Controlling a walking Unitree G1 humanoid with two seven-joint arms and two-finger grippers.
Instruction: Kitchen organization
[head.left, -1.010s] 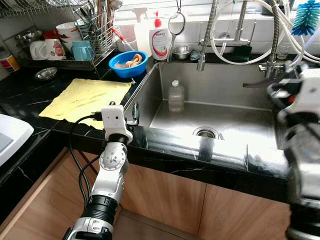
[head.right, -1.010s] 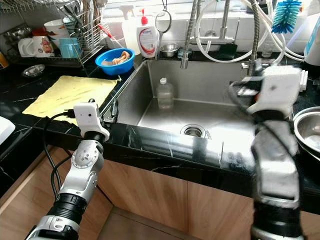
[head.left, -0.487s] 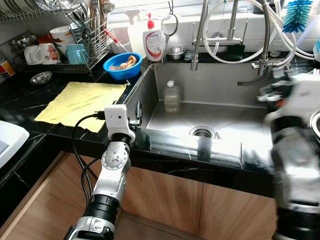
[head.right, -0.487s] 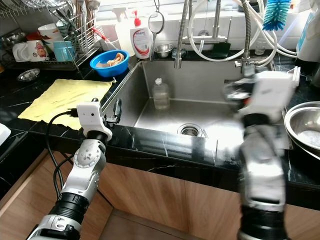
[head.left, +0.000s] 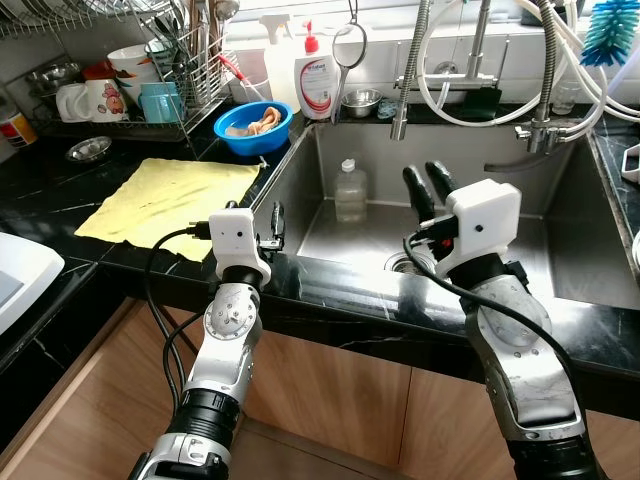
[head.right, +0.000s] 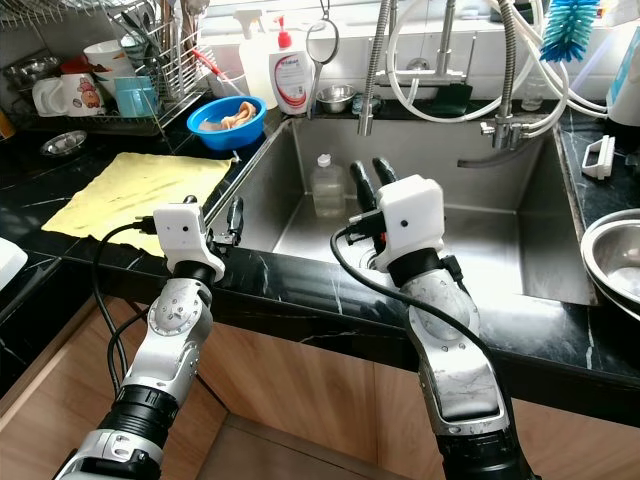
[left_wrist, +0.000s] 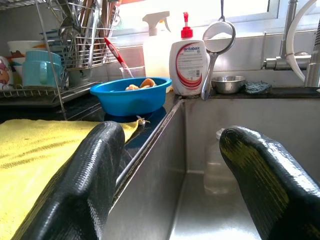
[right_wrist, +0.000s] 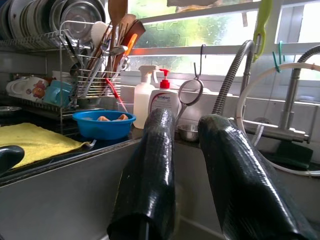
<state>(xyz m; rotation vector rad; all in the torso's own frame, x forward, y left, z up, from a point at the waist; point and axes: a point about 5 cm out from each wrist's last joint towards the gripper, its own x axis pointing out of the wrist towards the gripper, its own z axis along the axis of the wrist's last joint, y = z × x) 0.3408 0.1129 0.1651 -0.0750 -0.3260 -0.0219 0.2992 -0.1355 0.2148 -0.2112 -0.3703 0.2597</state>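
Jaws of the right gripper (head.left: 428, 186) stand a little apart and hold nothing; 0.5 s ago this arm was blurred at the right edge, now it is at frame centre over the sink (head.left: 520, 250). Left gripper (head.left: 271, 226) stays spread at the tabletop (head.left: 60, 200) edge. Plastic bottle (head.left: 351, 192) stands in the sink.

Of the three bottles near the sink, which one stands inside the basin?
The small clear bottle with the white cap stands inside the sink. The red-pump soap bottle and the white spray bottle stand on the counter behind it.
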